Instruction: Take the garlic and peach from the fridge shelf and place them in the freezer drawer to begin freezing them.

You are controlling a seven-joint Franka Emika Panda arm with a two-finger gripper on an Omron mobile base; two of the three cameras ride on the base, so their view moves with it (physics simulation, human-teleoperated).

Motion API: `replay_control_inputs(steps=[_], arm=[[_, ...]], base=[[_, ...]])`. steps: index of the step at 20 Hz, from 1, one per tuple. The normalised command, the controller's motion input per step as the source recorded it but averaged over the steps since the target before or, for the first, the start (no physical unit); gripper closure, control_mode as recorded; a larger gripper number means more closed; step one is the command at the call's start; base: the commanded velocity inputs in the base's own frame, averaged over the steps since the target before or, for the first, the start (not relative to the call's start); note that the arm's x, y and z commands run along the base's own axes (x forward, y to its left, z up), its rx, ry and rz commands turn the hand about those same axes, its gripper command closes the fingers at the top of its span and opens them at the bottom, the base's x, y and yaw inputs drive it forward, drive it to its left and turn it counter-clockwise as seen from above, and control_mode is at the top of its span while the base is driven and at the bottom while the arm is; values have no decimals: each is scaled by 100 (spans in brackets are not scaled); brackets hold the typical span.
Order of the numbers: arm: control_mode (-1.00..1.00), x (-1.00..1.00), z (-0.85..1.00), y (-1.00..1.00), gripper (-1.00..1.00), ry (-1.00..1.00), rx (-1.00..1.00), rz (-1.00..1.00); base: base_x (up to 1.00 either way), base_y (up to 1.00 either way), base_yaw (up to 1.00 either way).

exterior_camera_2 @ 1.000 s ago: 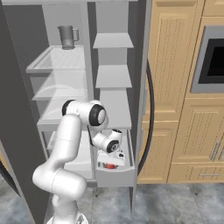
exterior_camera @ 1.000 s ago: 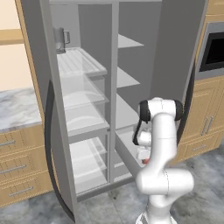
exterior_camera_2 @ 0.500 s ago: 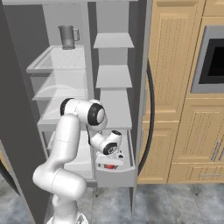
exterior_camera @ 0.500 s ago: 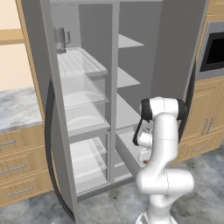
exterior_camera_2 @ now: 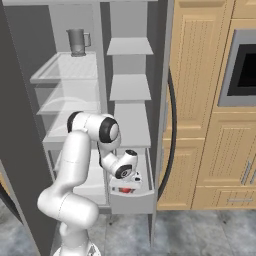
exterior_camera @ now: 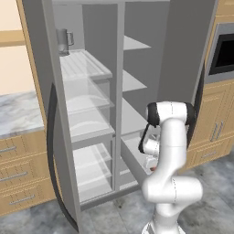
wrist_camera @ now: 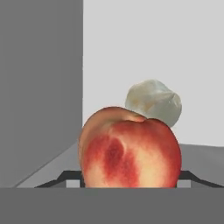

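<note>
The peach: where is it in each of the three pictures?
Left base view: a red sliver low and right of centre, beside the white arm, in the freezer drawer.
Right base view: a red spot just below the pincer, inside the drawer.
Hand view: large, bottom centre, garlic behind it.
Shared landmark: the drawer.

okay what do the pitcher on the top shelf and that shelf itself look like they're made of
The pitcher looks like clear glass or plastic: see-through grey with soft highlights and a matching handle. The fridge shelf under it looks like frosted plastic or glass: pale, translucent, with fine parallel ribbed lines.
</note>
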Motion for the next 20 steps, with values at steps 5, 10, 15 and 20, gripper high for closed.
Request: replay_control_inputs(steps=[5, 10, 15, 20], arm=[[-100, -52, 5, 0, -100, -6, 0, 0], [-100, -51, 23, 0, -100, -10, 0, 0], [-100, -58, 46, 0, -100, -12, 0, 0], [-100, -31, 73, 0, -100, -6, 0, -2]], base=[[0, 0, 0], [0, 0, 0], [0, 0, 0], [0, 0, 0]])
